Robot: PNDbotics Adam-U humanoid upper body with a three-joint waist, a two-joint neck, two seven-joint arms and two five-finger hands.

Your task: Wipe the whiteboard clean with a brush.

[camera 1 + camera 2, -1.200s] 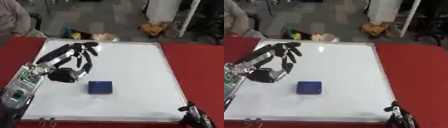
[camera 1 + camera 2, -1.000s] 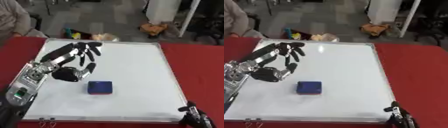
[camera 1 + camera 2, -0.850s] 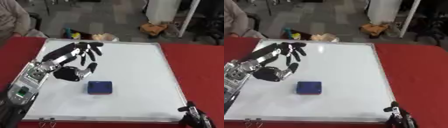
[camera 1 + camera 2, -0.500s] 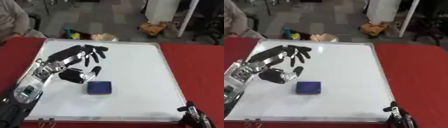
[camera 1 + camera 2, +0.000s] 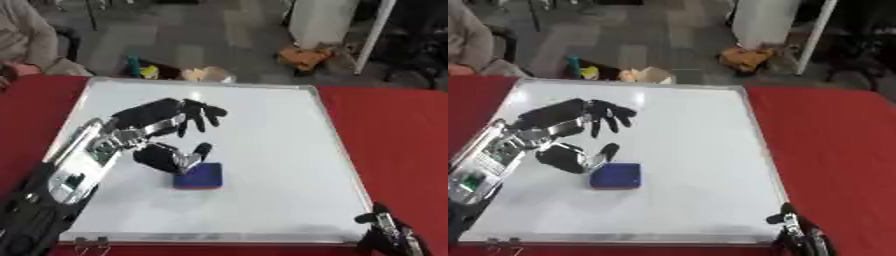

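Just beside the left hand (image 5: pixel 162 131), on its lower right, lies the brush (image 5: pixel 198 176), a small blue block flat on the whiteboard (image 5: pixel 271 130). The hand is spread open and holds nothing: its fingers (image 5: pixel 199 114) reach out straight over the white surface, up and away from the block, while the thumb (image 5: pixel 194 154) angles down toward the block's far left corner. Whether the thumb tip touches that corner or merely hangs over it cannot be told. The silver and black forearm comes in from the lower left, lying across the board's left part.

To the hand's right the board is bare and white all the way to its silver frame, and above the fingers it runs bare to the far edge as well. Below the brush there is another band of open surface before the near frame. The left frame runs close along the forearm. Beyond the frame on every side but the far one lies a red table (image 5: pixel 394 130).

The brush looks oblong from above, about twice as wide as deep, so its long axis runs roughly left to right, about parallel with the board's near edge. Its flat top faces up.

The right hand (image 5: pixel 798 234) shows at the lower right corner, off the board's corner, well apart from the brush; its fingers cannot be made out.
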